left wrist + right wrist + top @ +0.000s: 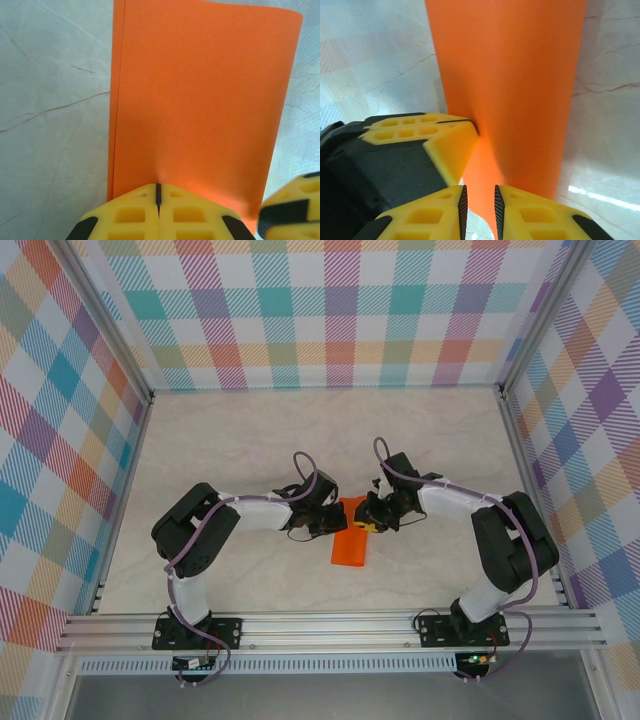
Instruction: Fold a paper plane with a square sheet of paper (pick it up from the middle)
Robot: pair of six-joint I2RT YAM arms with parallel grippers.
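Left fingers pinch the doubled square sheet of paper, right fingers slightly apart astride its edge; I'd judge only the half-fold done, nose and wings left.

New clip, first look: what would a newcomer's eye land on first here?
The bright orange folded sheet of paper stands out, a narrow strip on the pale marble-look table midway between the two arms. The left gripper is clamped on one edge of it, puckering it slightly, while the right gripper sits right beside it, its jaws a narrow gap apart. Pastel plaid walls ring the scene.
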